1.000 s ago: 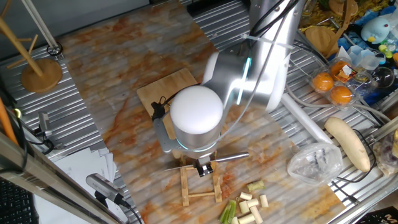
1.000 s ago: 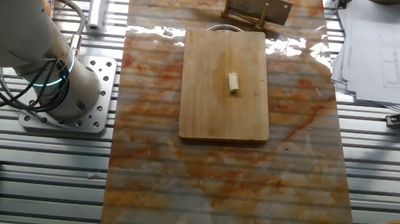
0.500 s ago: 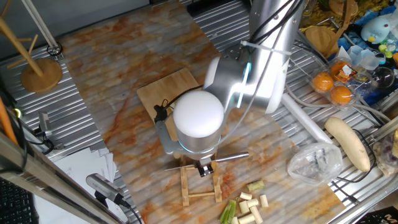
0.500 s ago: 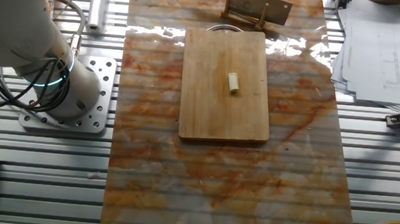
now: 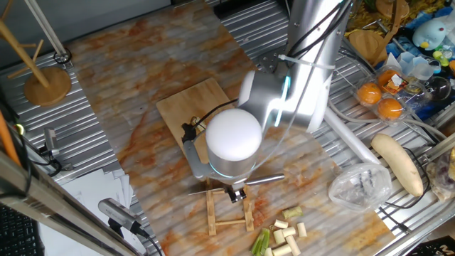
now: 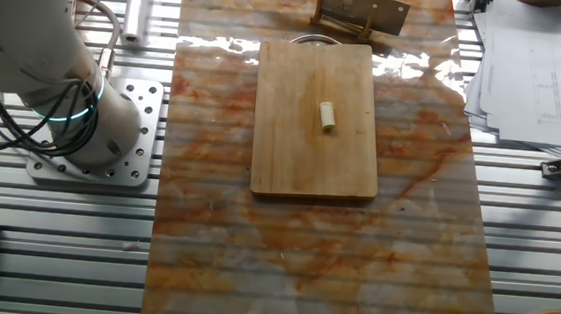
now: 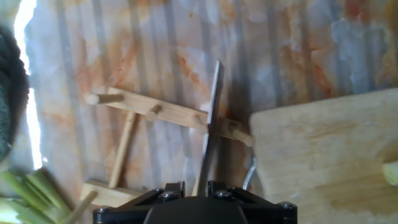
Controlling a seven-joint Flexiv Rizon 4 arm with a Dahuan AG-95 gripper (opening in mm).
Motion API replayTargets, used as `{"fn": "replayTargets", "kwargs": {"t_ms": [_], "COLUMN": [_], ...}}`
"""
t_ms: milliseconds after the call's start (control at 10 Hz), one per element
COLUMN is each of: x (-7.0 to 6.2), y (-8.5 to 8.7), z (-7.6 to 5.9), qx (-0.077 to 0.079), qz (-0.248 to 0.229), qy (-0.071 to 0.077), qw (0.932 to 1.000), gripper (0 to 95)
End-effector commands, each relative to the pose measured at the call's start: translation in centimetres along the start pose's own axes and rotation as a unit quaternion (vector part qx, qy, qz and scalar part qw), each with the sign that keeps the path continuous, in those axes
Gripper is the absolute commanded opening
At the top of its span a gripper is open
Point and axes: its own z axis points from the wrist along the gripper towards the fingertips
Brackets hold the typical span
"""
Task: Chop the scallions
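In one fixed view, the silver robot arm's tool (image 5: 237, 193) is coming down over a steel knife (image 5: 264, 179) on a wooden rack (image 5: 229, 211); pale scallions (image 5: 284, 233) are lying nearby on the desk (image 5: 128, 85). In the other fixed view, one pale scallion piece (image 6: 328, 116) is resting on the rectangular wooden cutting board (image 6: 313, 160). In the hand view, the knife blade (image 7: 211, 118) is pointing forward, not yet clamped.

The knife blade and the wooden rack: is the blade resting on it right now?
Touching. In the hand view the knife runs from below the gripper's fingers and lies across the wooden rack's bar with no gap visible.
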Motion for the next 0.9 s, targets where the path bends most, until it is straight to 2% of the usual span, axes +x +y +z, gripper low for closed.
{"fn": "replayTargets", "kwargs": {"t_ms": [100,500,900], "x": [0.01,0.01,0.01], "y": [-0.03,-0.03,-0.03], "z": [-0.03,-0.03,-0.03], "qx": [0.007,0.012,0.008], "qz": [0.0,-0.004,-0.004], "qy": [-0.004,-0.009,-0.01], "qw": [1.0,0.9999,0.9999], "gripper": [19.0,19.0,19.0]}}
